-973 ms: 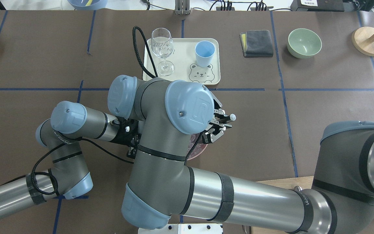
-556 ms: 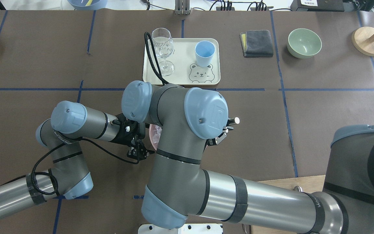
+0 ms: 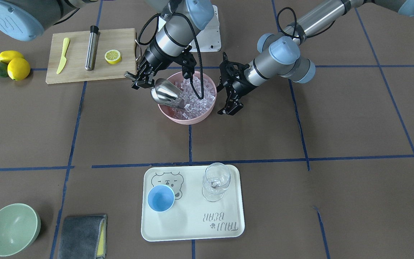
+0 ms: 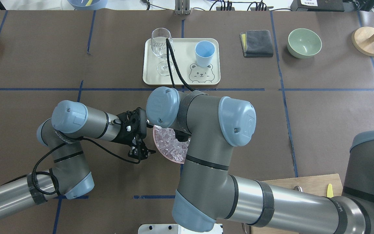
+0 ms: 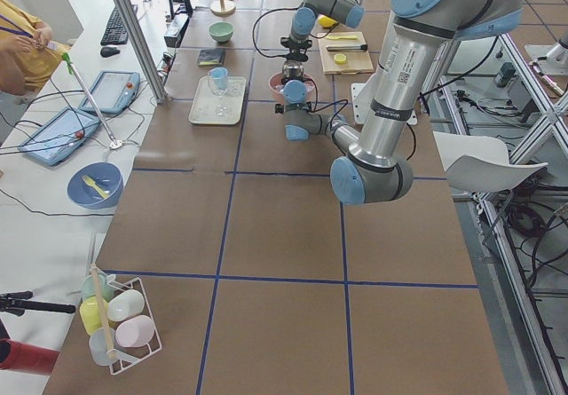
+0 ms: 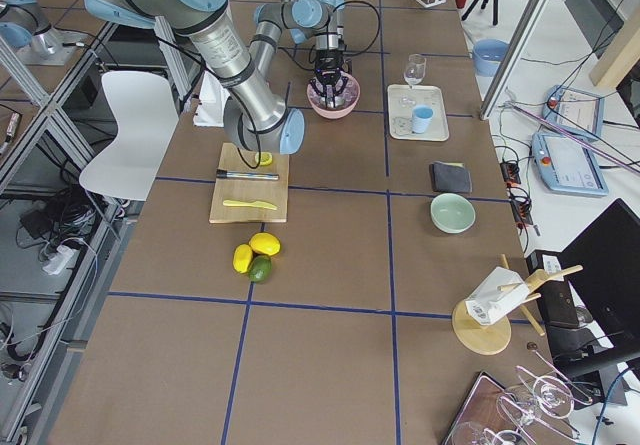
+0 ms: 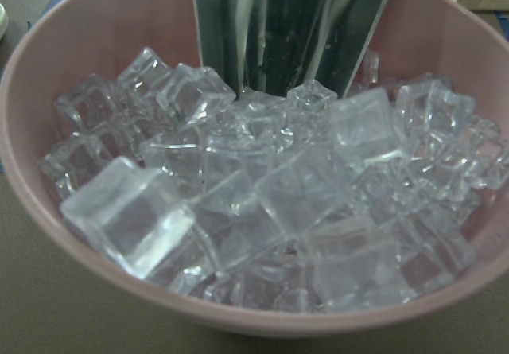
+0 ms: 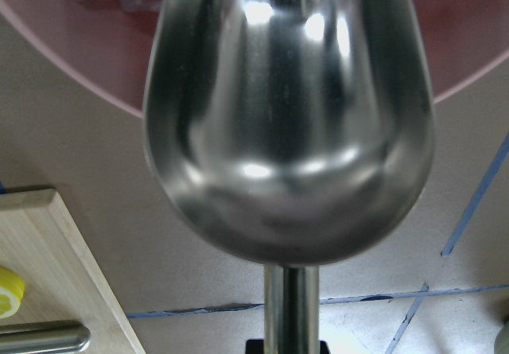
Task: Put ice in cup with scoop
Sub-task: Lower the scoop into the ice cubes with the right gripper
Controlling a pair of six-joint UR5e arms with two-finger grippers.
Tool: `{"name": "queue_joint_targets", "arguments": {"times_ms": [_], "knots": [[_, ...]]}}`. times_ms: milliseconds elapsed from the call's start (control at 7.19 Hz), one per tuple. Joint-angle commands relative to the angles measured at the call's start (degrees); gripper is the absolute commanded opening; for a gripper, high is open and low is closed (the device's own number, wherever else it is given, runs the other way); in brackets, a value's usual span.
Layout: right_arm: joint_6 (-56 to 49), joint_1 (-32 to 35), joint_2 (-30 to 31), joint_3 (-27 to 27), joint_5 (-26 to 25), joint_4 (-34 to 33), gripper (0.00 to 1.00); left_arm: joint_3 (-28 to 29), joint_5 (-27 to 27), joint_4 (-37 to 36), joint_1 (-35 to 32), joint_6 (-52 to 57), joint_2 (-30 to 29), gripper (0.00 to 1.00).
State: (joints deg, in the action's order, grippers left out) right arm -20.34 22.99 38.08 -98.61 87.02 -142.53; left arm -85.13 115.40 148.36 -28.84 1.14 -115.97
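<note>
Green bowl (image 3: 12,229): lower left corner of the front-facing view, upright on the table, with a grey cloth (image 3: 81,230) just beside it on the right.
Wooden board (image 3: 81,70): upper left of the same view; a yellow knife (image 3: 62,55), a steel cylinder (image 3: 92,52) and a half lemon (image 3: 113,56) lie on it side by side.
Right gripper (image 3: 137,80): upper middle, just left of the pink bowl (image 3: 187,121); its fingers are pressed together on the handle of the scoop (image 3: 165,94).
Scoop: the trough slopes down from the handle over the left part of the pink bowl. The left wrist view shows its front edge standing among the cubes.
Ice (image 3: 196,95): a heap of clear cubes that fills the pink bowl, upper middle.
Cup (image 3: 160,198): lower middle, upright on the left part of the tray (image 3: 192,223), next to the bear drawing and well apart from the pink bowl.
Glass (image 3: 216,183): upright on the right part of the same tray.
Left gripper (image 3: 230,108): just right of the pink bowl, near its rim, pointing downward. Its fingers seem spread with nothing between them, but they are small in this view.
</note>
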Motion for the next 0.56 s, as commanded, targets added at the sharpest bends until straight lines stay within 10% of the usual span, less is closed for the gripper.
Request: {"name": "queue_joint_targets", "arguments": {"times_ms": [0,417], "knots": [[-1.19,0.39,0.85,-0.1,0.96,2.76,0.0,-0.12,0.0,-0.09,0.01,0.0,-0.04,1.0],[-3.12,1.17,3.84,-0.71,3.33,6.74,0.0,-0.64,0.0,-0.18,-0.07,-0.09,-0.04,1.0]]}}
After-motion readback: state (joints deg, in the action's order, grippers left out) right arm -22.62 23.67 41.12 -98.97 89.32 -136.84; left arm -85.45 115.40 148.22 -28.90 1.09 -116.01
